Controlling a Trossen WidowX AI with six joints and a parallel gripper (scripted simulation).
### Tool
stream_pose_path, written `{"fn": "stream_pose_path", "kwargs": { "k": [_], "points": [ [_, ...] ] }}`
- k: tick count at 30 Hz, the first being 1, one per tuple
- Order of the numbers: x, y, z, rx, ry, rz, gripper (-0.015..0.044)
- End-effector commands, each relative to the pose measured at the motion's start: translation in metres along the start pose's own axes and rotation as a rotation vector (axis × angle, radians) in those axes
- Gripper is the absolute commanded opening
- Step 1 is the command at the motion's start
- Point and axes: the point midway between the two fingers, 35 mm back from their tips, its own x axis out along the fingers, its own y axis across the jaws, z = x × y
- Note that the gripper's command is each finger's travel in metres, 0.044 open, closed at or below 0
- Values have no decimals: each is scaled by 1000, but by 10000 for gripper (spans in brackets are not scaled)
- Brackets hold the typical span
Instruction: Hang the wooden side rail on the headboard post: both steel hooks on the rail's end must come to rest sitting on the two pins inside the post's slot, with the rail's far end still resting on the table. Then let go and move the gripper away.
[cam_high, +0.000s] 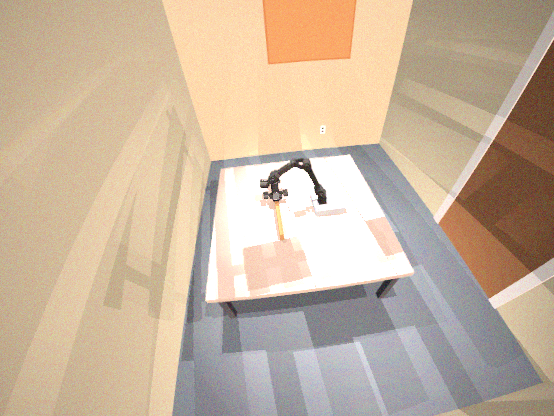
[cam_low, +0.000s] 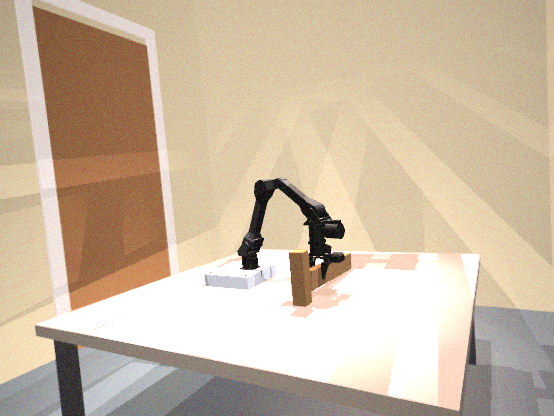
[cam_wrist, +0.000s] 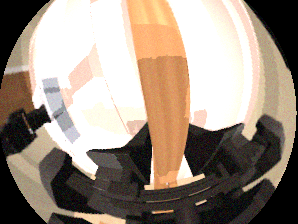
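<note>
The wooden side rail (cam_high: 280, 225) (cam_low: 341, 268) (cam_wrist: 164, 90) stands on its narrow edge, running away from the headboard post. The upright post (cam_low: 301, 280) stands on the table (cam_low: 225, 320). My gripper (cam_high: 276, 199) (cam_low: 318, 271) (cam_wrist: 160, 120) is shut on the rail near its post end, with one finger on each side. In the exterior view the rail's near end is right at the post, partly behind it. The far end looks low, at the table top. The hooks, pins and slot are hidden, so I cannot tell whether the hooks sit on the pins.
The arm's pale base (cam_high: 330, 208) (cam_low: 230, 277) stands on the table to one side of the rail, and shows at the left in the wrist view (cam_wrist: 62, 112). The arm arches from it over to the rail. Patches of shadow lie on the table.
</note>
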Motion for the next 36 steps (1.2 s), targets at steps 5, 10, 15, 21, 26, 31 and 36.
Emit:
{"fn": "stream_pose_path", "kwargs": {
  "k": [5, 10, 15, 21, 26, 31, 36],
  "points": [
    [-2, -2, -2, -1, 1, -11, 0],
    [-1, -2, -3, -1, 1, -11, 0],
    [0, -1, -3, -1, 1, -11, 0],
    [0, 0, -4, -1, 1, -11, 0],
    [0, 0, -4, -1, 1, -11, 0],
    [-1, 0, -5, -1, 1, -11, 0],
    [-1, -1, -5, -1, 2, -11, 0]
  ]
}}
